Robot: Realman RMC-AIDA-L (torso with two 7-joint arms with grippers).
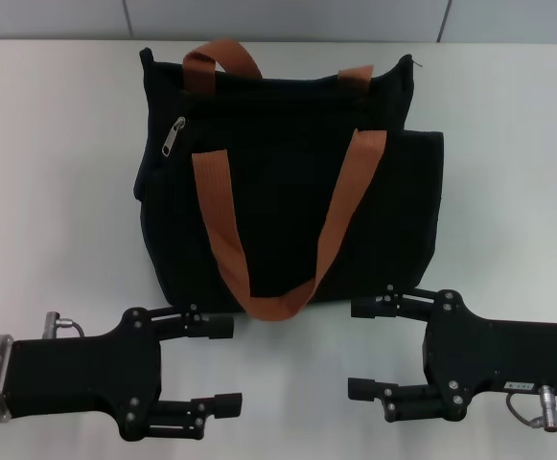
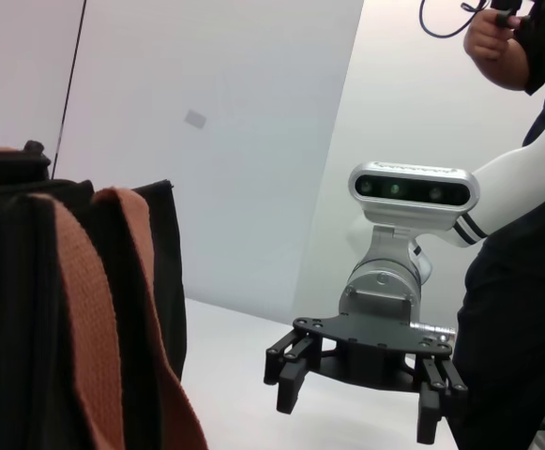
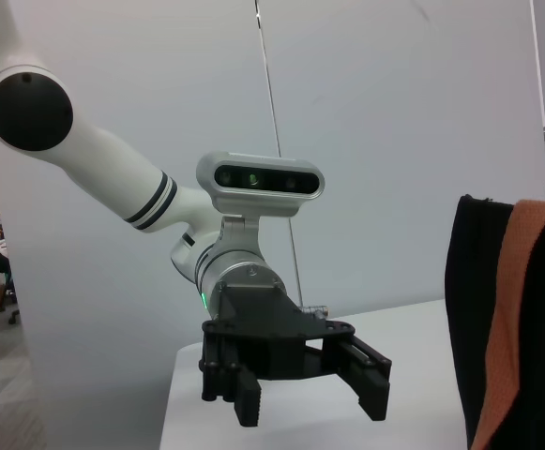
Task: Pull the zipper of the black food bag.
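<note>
With both grippers' fingers spread and empty, the left gripper (image 1: pixel 222 364) should approach the small silver zipper tab (image 1: pixel 174 138) at eleven o'clock on the boxy black fabric bag (image 1: pixel 288 192), squarely, while the right gripper (image 1: pixel 366 348) steadies.

A boxy black fabric food bag (image 1: pixel 288 182) with rust-orange webbing strap handles (image 1: pixel 297 240) lies on a white table (image 1: pixel 48 172), one handle looping down over its front. A small silver metal zipper pull (image 1: pixel 174 137) sits near the bag's upper left corner. The left gripper (image 1: pixel 222 365) rests near the table's front edge, fingers spread apart, pointing inward. The right gripper (image 1: pixel 362 348) mirrors it, also spread, its upper finger just beside the bag's lower edge.
</note>
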